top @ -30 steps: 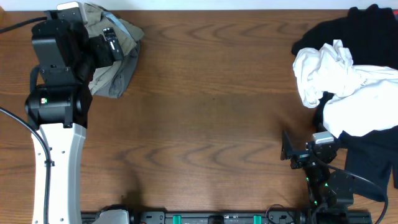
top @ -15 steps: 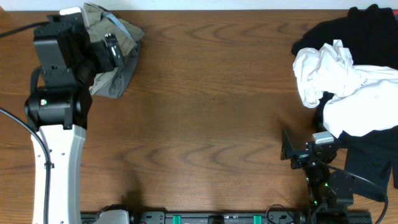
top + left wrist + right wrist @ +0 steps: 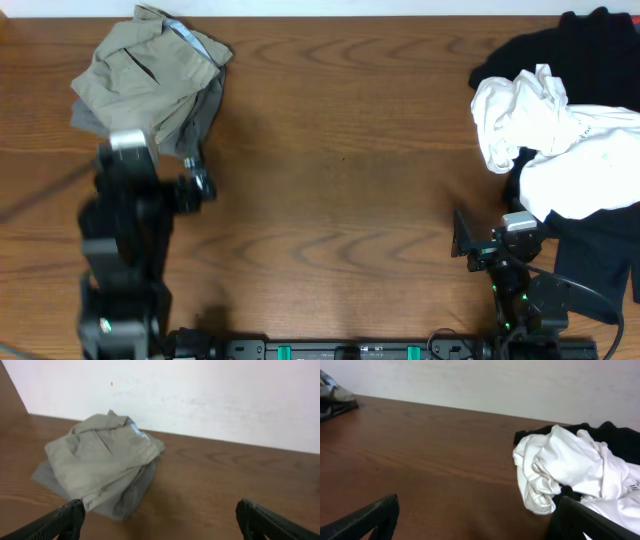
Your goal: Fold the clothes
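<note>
A folded khaki-grey garment (image 3: 150, 85) lies at the far left of the table; it also shows in the left wrist view (image 3: 102, 462). A crumpled white garment (image 3: 545, 130) rests on black clothes (image 3: 590, 45) at the far right, and it shows in the right wrist view (image 3: 565, 467). My left gripper (image 3: 160, 520) is open and empty, just in front of the khaki garment, apart from it. My right gripper (image 3: 480, 520) is open and empty near the front edge, left of the white garment.
The wooden table (image 3: 340, 170) spreads between the two piles. A white wall (image 3: 200, 395) runs behind the far edge. Black cloth (image 3: 600, 270) hangs at the right front beside my right arm (image 3: 510, 260).
My left arm has pulled back from over the khaki garment toward the front edge, leaving the garment lying folded and uncovered. The right arm has not moved.
</note>
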Controlling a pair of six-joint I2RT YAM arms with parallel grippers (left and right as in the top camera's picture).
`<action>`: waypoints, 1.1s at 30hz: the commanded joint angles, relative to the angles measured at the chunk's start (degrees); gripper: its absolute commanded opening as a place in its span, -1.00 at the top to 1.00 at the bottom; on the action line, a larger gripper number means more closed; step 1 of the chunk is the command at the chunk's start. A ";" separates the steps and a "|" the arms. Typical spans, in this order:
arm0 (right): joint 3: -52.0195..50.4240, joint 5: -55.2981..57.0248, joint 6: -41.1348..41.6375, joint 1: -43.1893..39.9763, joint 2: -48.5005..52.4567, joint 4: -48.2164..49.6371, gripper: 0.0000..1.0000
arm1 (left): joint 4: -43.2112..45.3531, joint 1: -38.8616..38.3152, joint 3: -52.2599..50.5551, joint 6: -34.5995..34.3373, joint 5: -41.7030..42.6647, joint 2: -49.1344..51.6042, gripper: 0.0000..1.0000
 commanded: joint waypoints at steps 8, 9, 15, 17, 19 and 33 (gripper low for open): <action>-0.31 0.31 0.13 -0.52 -0.37 0.07 -0.99 | 6.73 -0.24 -25.88 -8.13 1.68 -23.19 -0.96; -0.31 0.31 0.13 -0.52 -0.37 0.07 -0.98 | 6.75 -0.24 -27.71 -8.17 1.70 -25.27 -0.96; -0.31 0.31 0.13 -0.52 -0.37 0.07 -0.98 | 6.78 -0.26 -35.71 -8.59 1.75 -36.04 -0.96; -0.31 0.31 0.13 -0.52 -0.37 0.07 -0.98 | 7.39 -0.37 -37.05 -8.98 1.92 -35.56 -0.96; -0.31 0.31 0.13 -0.52 -0.37 0.07 -0.99 | 7.39 -0.81 -37.90 -10.01 1.88 -35.85 -0.96; -0.31 0.31 0.13 -0.52 -0.37 0.07 -0.98 | 7.67 -1.05 -39.17 -6.73 1.42 -35.78 -0.96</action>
